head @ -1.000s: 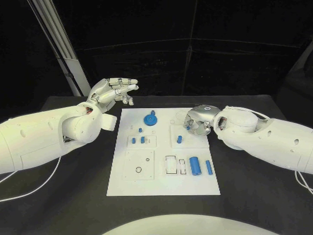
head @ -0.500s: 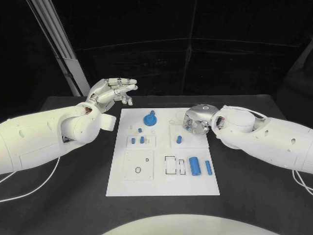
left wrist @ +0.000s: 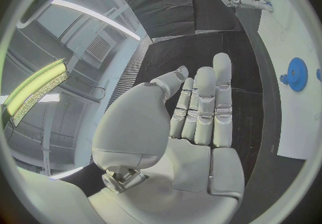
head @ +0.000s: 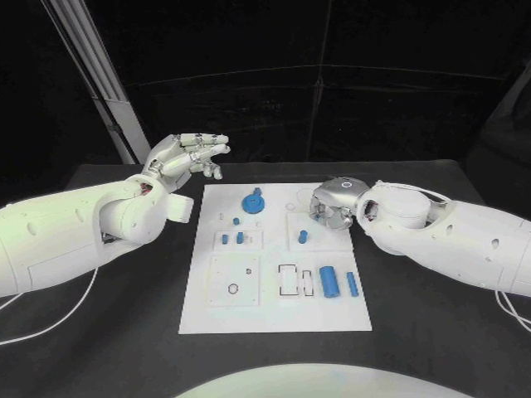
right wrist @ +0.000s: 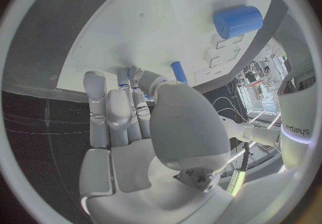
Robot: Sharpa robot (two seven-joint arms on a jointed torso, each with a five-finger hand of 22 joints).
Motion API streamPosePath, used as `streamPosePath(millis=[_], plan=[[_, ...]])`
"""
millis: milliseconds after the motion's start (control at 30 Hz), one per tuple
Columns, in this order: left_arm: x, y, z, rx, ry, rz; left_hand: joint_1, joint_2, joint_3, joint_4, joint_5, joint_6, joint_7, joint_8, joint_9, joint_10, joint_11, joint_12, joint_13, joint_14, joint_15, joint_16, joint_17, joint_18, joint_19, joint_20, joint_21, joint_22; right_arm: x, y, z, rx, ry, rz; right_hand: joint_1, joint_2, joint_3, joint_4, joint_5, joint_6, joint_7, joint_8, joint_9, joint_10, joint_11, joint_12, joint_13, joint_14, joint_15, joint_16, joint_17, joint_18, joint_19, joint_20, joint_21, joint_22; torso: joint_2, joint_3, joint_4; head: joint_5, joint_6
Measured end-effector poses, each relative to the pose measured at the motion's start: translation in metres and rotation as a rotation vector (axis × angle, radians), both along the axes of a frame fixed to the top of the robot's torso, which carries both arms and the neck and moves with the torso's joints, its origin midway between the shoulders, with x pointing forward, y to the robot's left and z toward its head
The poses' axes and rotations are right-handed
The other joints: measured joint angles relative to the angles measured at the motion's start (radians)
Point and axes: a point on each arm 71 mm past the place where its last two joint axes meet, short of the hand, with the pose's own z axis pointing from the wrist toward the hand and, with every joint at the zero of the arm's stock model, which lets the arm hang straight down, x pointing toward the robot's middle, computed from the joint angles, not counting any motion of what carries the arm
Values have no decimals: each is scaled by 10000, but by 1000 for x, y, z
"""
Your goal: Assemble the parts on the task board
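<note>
A black counter stands before dark curtains; a pale metal post rises past its far left corner.

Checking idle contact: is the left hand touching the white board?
Apart. Head view: the left hand is raised beyond the board's far left corner.

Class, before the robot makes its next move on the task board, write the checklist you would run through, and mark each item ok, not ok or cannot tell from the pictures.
1. Left robot hand free: ok, raised beside the task board, fingers apart, holding nothing.
2. Right robot hand over the board: ok, it is at the board's right edge, fingers pointing down.
3. Right robot hand holding a part: cannot tell, the fingertips are hidden.
4. Blue gear on the board: ok, at its far end.
5. Large blue cylinder reachable: ok, lying uncovered on the board.
6. Thin blue peg: ok, lying beside the cylinder.
</note>
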Motion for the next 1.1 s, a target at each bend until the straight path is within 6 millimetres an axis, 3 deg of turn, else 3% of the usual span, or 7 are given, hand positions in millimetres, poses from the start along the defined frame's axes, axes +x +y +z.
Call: streamPosePath(millis=[733, 933, 1100], plan=[[1, 7, 0, 62, 23, 143, 0, 0, 0, 0, 0, 0, 0, 0, 2, 0, -1, -1, 2, 0, 0, 0, -18, -1, 0, 0, 0, -16, -23, -19, 21, 1876, -508, 55, -43, 41, 27, -27, -3, -50, 21, -54, 0, -39, 39, -58, -20, 0, 1, 155, 77, 2, -1, 0, 108, 107, 1, 10, 3, -34, 56], [1, 7, 0, 63, 28, 145, 0, 0, -27, -27, 0, 0, -1, 0, 2, 0, 0, -1, -7, 0, 0, 0, -25, -2, 0, 0, -39, -22, -35, -6, 32, 2577, -497, 429, -43, 41, 27, -27, -3, -50, 21, -58, 0, -40, 39, -58, -20, 0, 1, 155, 88, 2, -1, 0, 154, 122, 0, 7, 2, -24, 47], [1, 4, -1, 49, 33, 99, 0, 0, -28, -28, 0, 0, -1, 0, 2, 0, -1, -1, -8, 0, 0, 0, -29, -2, 0, 0, -39, -24, -45, 20, 39, 3185, -392, 1032, -43, 40, 27, -27, -3, -51, 20, -65, -1, -39, 39, -60, -20, 0, 1, 155, 93, 2, -1, 0, 154, 125, -6, 4, -1, 47, 19]])
